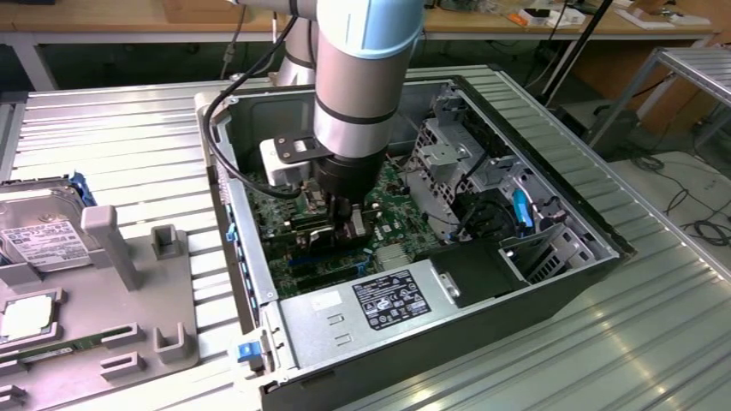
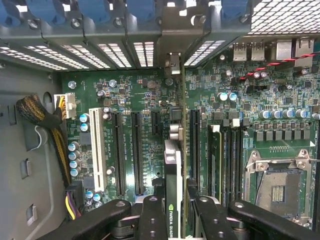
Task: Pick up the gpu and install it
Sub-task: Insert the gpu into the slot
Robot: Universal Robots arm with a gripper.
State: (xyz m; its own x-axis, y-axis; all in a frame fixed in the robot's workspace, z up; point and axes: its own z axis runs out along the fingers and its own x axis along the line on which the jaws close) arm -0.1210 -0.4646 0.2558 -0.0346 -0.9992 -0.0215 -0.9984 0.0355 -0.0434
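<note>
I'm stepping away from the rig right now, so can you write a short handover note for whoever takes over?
Gripper: fingers shut on the gpu, card held edge-on.
Position: arm is down inside the open computer case, gpu right above the motherboard, near its expansion slots.
Done: gpu picked up and brought into the case.
Left: card is not seen seated in a slot yet; installing it remains.

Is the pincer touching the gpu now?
Touching. In the wrist view the pincer has one black finger pressed on each side of the gpu, seen edge-on above the motherboard.
</note>
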